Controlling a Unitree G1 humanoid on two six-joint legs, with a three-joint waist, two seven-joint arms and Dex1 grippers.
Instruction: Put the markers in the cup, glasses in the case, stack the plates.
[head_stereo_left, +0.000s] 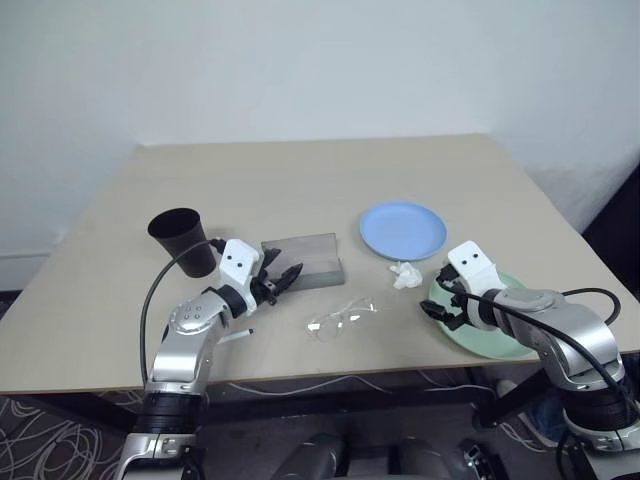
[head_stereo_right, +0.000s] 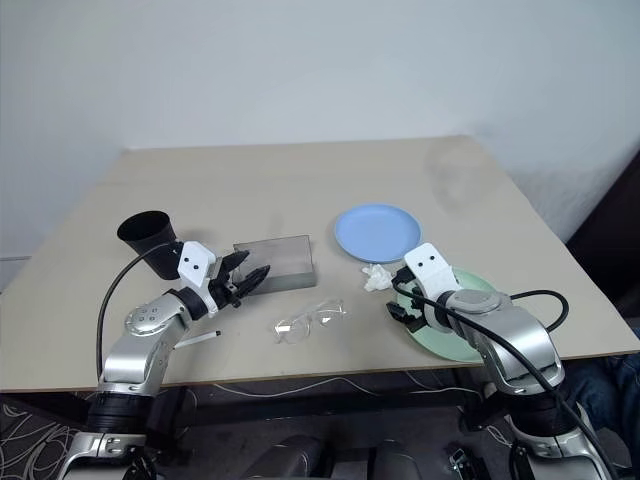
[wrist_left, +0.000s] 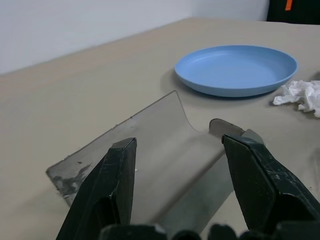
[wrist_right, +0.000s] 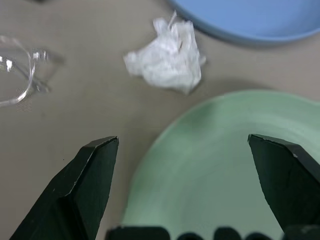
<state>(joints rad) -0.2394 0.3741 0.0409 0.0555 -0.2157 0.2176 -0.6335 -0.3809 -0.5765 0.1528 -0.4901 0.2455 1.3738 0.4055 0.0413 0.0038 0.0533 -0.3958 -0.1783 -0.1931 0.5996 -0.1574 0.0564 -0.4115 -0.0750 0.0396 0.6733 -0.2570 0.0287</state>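
Note:
The black cup (head_stereo_left: 183, 238) stands upright at the left of the table. Just right of it lies the curved grey case (head_stereo_left: 303, 258), open. My left gripper (head_stereo_left: 285, 275) is open at the case's near left corner, and the case (wrist_left: 160, 150) shows between its fingers with nothing gripped. The clear glasses (head_stereo_left: 342, 317) lie in front of the case. One marker (head_stereo_right: 198, 339) lies under my left forearm, partly hidden. The light blue plate (head_stereo_left: 403, 230) sits right of centre. My right gripper (head_stereo_left: 440, 297) hangs open over the left rim of the mint green plate (head_stereo_left: 495, 330).
A small white crumpled wad (head_stereo_left: 405, 275) lies between the two plates, close to my right gripper. The green plate sits near the table's front right edge (head_stereo_left: 560, 350). A black cable loops from my left arm beside the cup.

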